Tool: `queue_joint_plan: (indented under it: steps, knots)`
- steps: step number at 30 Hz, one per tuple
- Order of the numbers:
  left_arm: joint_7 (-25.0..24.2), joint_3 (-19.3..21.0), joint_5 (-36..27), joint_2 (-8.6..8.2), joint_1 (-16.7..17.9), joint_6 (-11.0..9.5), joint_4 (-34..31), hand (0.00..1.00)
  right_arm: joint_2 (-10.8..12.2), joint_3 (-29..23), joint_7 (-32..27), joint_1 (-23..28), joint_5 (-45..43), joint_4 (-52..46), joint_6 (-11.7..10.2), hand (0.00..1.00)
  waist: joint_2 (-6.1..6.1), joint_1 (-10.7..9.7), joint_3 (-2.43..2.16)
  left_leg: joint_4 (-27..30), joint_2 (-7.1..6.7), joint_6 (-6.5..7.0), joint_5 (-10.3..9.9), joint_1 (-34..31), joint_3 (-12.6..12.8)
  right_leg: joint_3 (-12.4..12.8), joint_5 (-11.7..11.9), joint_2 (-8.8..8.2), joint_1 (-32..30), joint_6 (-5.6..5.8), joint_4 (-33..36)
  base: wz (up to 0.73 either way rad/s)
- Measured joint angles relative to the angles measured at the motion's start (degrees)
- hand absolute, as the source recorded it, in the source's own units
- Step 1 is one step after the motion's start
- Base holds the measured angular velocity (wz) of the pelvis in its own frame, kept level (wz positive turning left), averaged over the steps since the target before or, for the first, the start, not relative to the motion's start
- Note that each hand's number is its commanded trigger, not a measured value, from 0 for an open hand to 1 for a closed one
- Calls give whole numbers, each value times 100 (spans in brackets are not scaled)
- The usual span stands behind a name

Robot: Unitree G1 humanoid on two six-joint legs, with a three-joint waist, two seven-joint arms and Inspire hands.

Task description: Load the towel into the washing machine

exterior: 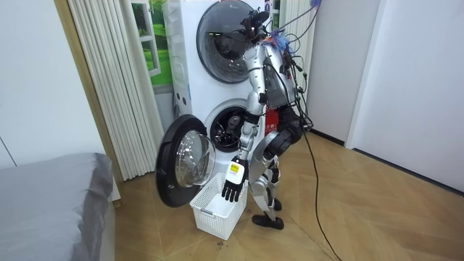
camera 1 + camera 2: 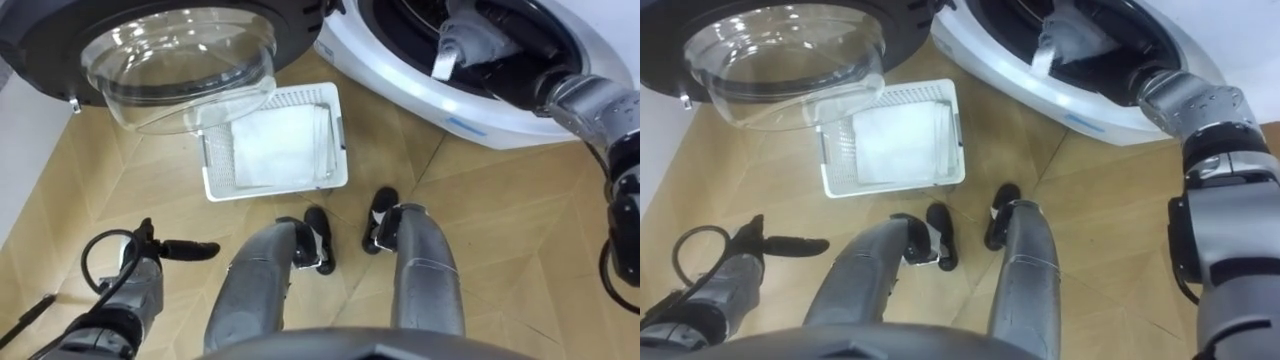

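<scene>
A grey towel (image 2: 470,35) lies inside the dark drum of the white washing machine (image 2: 470,125), at the upper right of the eye views. My right arm reaches in through the opening, and my right hand (image 2: 508,74) sits in the drum just beside the towel (image 2: 1072,35). Its fingers are hidden in the dark there. My left hand (image 2: 160,252) hangs low at my left side with straight fingers and holds nothing. In the room view it hangs over the basket (image 1: 217,210). I stand close in front of the lower machine.
A white plastic laundry basket (image 2: 275,188) stands on the wooden floor before my feet, with a white cloth in it. The machine's round glass door (image 2: 180,55) is swung open to my left, above the basket. A second machine (image 1: 232,32) is stacked on top.
</scene>
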Motion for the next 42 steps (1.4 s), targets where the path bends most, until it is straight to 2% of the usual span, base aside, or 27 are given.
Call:
queue_joint_plan:
  steps: [10, 16, 19, 23, 25, 31, 33, 35, 36, 37, 39, 41, 42]
  knots:
    - [10, 149, 18, -100, -1, 43, 7, 0, 0, -147, -304, 0, 187, -61, 0, 0, 57, -16, -6, 14, -8, 20, 10, -1, 0, -47, 4, -38, 14, 9, 2, 0]
    - [40, 292, 132, -186, 0, 44, 5, 0, 0, -231, -577, 0, 196, -210, 0, 0, 182, -16, -16, 26, -16, 39, 21, 20, -1, -46, 8, -49, 44, 15, 8, 0]
    - [98, 321, 134, -281, 4, 46, 46, 0, 0, -289, -655, 0, 193, -208, -1, 0, 307, -15, -10, -13, -33, 47, 26, 125, -6, -74, 0, -77, 150, 29, -5, 2]
    - [104, 383, 140, -295, 8, 49, 113, 0, 2, -304, -678, 43, 156, -178, -1, 0, 334, 7, -7, -69, -51, 46, 30, 263, -7, -78, -10, -88, 269, 31, -19, 0]
    - [103, 428, 143, -301, 26, 67, 121, 0, 19, -421, -663, 167, 134, -179, -1, 0, 338, 14, -7, -129, -77, 43, 32, 399, -34, -96, -27, -102, 403, 51, -41, 6]
    - [-37, 537, 136, -311, 218, 71, 114, 0, 44, -515, -134, 861, -22, -285, -238, 0, 352, 38, -13, -543, -98, 30, 53, 994, -91, -225, -28, -55, 1038, 135, -432, 2]
    - [-114, 571, 135, -304, 276, 3, 227, 0, 156, -544, 244, 1358, -328, -298, -556, 0, 357, 74, -19, -872, -56, -11, 83, 1411, -92, -292, 28, 67, 1497, 203, -809, -5]
    - [-218, 588, 133, -301, 360, -34, 338, 0, 214, -682, 490, 1807, -452, -436, -646, 0, 349, 83, -24, -1234, -59, -39, 153, 1809, -86, -321, 85, 152, 1881, 247, -1141, -9]
    - [-266, 590, 135, -295, 458, -56, 382, 0, 283, -688, 617, 2113, -577, -536, -796, 0, 352, 79, -80, -1400, -47, -67, 175, 2017, -95, -363, 106, 210, 2109, 270, -1336, -10]
    - [-271, 596, 135, -295, 489, -71, 409, 0, 317, -692, 681, 2261, -657, -548, -879, 0, 350, 74, -112, -1469, -37, -76, 181, 2111, -114, -416, 116, 235, 2228, 277, -1435, 0]
    - [-297, 641, 148, -247, 762, -218, 407, 0, 487, -905, 823, 2922, -1515, -611, -1234, 0, 304, -10, -224, -1750, 6, -147, 227, 2530, -209, -514, 168, 385, 2760, 321, -1877, 13]
    - [-306, 646, 140, -192, 921, -243, 435, 0, 607, -897, 934, 3409, -2326, -547, -1520, 0, 221, -42, -292, -1949, 19, -224, 276, 2819, -213, -580, 177, 458, 3090, 336, -2143, 5]
    - [-313, 660, 137, -184, 1035, -247, 443, 0, 747, -901, 901, 3594, -2938, -375, -1724, 0, 177, -46, -326, -2085, 36, -237, 284, 3040, -216, -577, 188, 527, 3338, 353, -2323, -10]
